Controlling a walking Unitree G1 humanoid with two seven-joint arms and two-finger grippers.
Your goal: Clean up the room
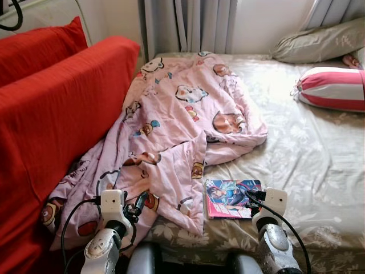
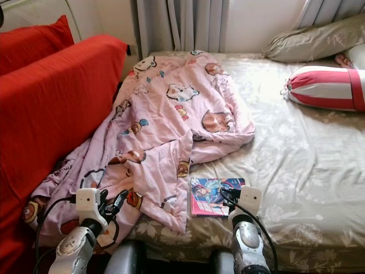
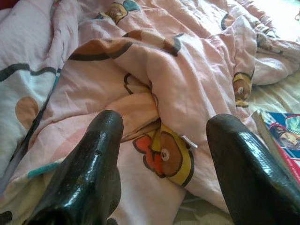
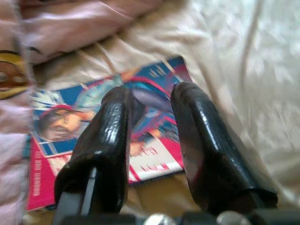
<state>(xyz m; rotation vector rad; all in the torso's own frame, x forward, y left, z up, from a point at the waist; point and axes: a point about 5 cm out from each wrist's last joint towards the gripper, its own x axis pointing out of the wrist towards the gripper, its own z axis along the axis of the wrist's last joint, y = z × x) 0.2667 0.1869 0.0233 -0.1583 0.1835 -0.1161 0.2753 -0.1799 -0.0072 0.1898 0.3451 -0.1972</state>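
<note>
A crumpled pink cartoon-print blanket [image 1: 177,114] lies across the left half of the bed and hangs over its near corner. A colourful comic book [image 1: 231,197] rests flat on the sheet beside the blanket's edge. My left gripper [image 3: 164,122] is open, its fingers spread wide just above the blanket's lower folds near the bed's front edge [image 1: 140,202]. My right gripper [image 4: 150,93] hovers over the book's near right part. It is open by a narrow gap with nothing between the fingers.
The bed has a beige flowered sheet [image 1: 308,165]. A red-and-white striped bolster [image 1: 333,88] and a grey-green pillow [image 1: 319,43] lie at its far right. A red sofa [image 1: 51,114] stands close along the left. Curtains [image 1: 188,25] hang behind.
</note>
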